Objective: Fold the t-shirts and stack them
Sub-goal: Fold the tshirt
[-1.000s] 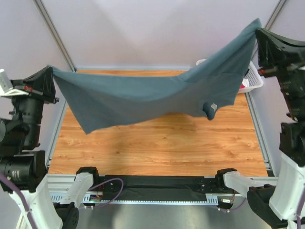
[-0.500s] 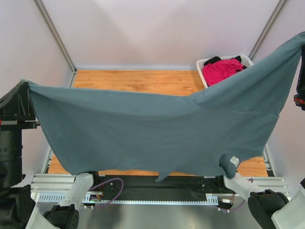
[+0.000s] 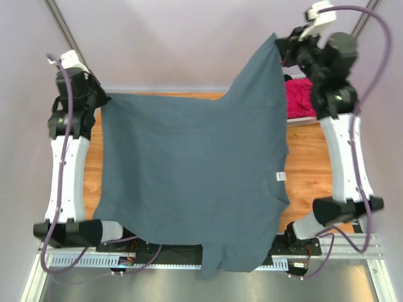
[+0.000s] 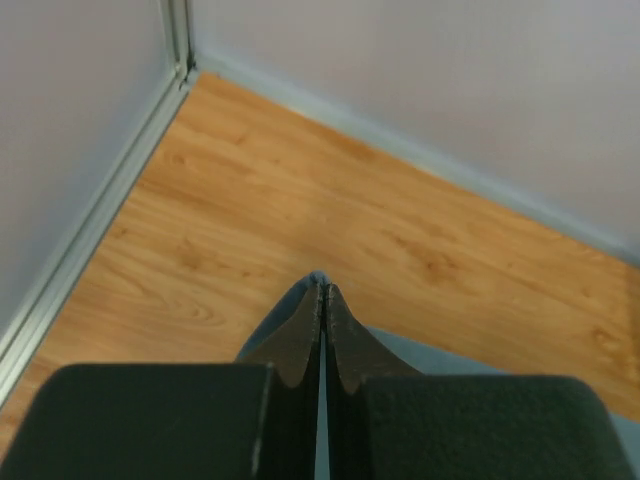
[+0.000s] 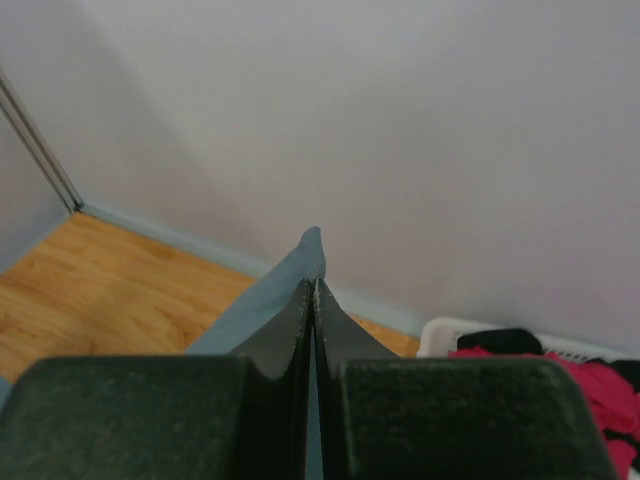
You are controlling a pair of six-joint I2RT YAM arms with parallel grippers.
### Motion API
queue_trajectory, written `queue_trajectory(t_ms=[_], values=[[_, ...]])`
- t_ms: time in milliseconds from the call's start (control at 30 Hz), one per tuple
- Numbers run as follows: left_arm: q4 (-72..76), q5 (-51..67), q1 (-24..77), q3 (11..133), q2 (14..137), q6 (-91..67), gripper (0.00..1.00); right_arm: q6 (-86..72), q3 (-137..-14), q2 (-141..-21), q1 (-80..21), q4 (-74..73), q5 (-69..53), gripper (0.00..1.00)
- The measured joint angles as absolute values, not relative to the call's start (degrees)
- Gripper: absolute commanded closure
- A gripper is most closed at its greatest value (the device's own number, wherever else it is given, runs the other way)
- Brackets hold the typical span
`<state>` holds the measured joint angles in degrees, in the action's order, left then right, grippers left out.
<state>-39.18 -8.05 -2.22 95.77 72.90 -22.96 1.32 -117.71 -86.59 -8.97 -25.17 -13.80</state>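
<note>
**A:** Which step is in hand?

**B:** Spreading, as I read it. The slate blue-grey t-shirt [image 3: 189, 170] hangs in the air above the wooden table [image 3: 312, 173], stretched between both arms. The left gripper [image 4: 322, 300], at 10 o'clock, has its jaws pressed together on one corner of the cloth. The right gripper [image 5: 313, 295], at 1 o'clock and held higher, is clamped on another corner.

**A:** Orientation?

**B:** The neck label [image 3: 281, 177] sits at the shirt's 3 o'clock edge. The lowest cloth drapes past the table's near edge, at 6 o'clock.

**A:** The remaining shirts?

**B:** The magenta-pink t-shirt [image 5: 590, 395] and the black t-shirt [image 5: 500, 340] lie in the white basket [image 5: 450, 328], at 2 o'clock.

**A:** Next move?

**B:** My judgement: level the two corners, then lower them together with the cloth taut, so the shirt lands flat before any fold.
</note>
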Motion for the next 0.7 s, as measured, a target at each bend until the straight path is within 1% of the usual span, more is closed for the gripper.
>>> queue_trajectory(t_ms=[100,233,333,467,700], values=[[-35.44,-8.97,-2.22,89.43,77.58,-23.79,1.00,0.54,-114.21,-93.84,-8.97,-23.59,-13.85,1.00],[-30.30,-9.80,-2.22,79.15,79.26,-24.10,1.00,-1.50,-105.78,-99.70,-8.97,-20.67,-14.06,1.00],[-26.04,-10.83,-2.22,76.51,82.32,-23.77,1.00,-2.59,-103.11,-104.42,-9.02,-18.06,-14.48,1.00],[-20.27,-12.45,-2.22,76.44,88.62,-22.96,1.00,-3.14,-104.66,-112.62,-9.13,-14.55,-14.83,1.00],[-14.28,-13.63,-2.22,76.95,100.53,-20.49,1.00,-3.11,-115.13,-126.41,-9.10,-13.45,-14.59,1.00]])
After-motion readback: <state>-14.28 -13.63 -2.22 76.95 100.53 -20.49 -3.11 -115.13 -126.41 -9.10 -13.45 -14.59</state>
